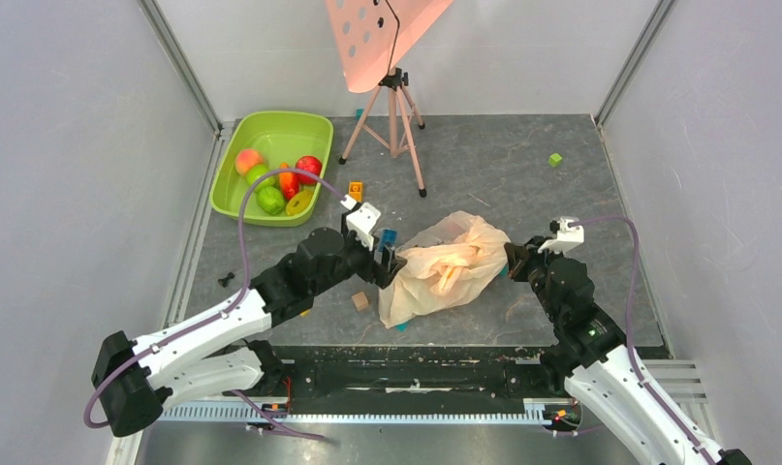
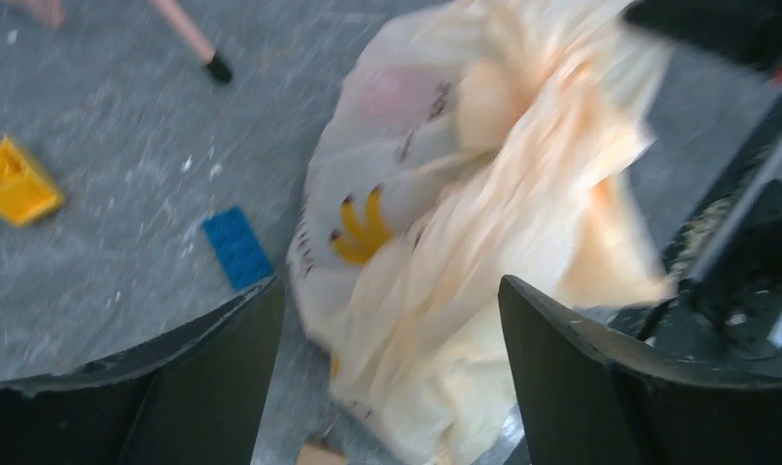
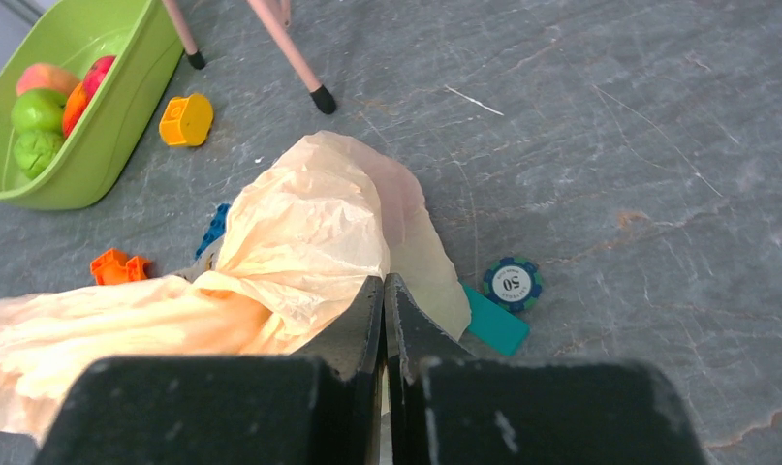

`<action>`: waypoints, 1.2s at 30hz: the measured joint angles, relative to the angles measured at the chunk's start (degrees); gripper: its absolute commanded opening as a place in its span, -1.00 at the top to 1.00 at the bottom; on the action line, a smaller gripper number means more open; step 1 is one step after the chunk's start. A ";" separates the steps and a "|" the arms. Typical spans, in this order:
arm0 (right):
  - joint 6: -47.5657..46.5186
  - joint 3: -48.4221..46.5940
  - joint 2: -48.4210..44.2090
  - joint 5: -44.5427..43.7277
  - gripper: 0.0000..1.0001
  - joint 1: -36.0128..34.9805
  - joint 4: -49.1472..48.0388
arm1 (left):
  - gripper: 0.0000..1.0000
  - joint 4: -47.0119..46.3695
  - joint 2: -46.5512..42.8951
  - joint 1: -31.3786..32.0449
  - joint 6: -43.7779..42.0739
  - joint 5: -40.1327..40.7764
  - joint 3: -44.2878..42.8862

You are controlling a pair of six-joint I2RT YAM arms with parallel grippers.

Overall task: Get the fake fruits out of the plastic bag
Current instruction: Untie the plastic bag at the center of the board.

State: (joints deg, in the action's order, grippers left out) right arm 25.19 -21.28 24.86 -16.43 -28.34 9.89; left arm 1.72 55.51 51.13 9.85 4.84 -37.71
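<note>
Beside the plastic bag (image 3: 299,232) — a chip (image 3: 513,283) marked "50".

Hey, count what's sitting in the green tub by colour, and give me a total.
Green fruits: 2
Red apple: 1
Orange-red fruit: 1
Peach: 1
Yellow piece, kind unclear: 1
Total: 6, all in the green tub.
</note>
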 measured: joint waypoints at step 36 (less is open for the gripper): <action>-5.29 -0.35 1.27 7.56 1.00 0.02 -1.64 | -0.14 5.55 24.41 7.52 -10.27 -15.87 -21.77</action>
State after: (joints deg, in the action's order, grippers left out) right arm 19.90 -21.63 26.13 -8.86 -28.32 8.25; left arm 7.27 79.92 58.65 -0.43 -11.03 -59.48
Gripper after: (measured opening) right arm 0.004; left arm 0.791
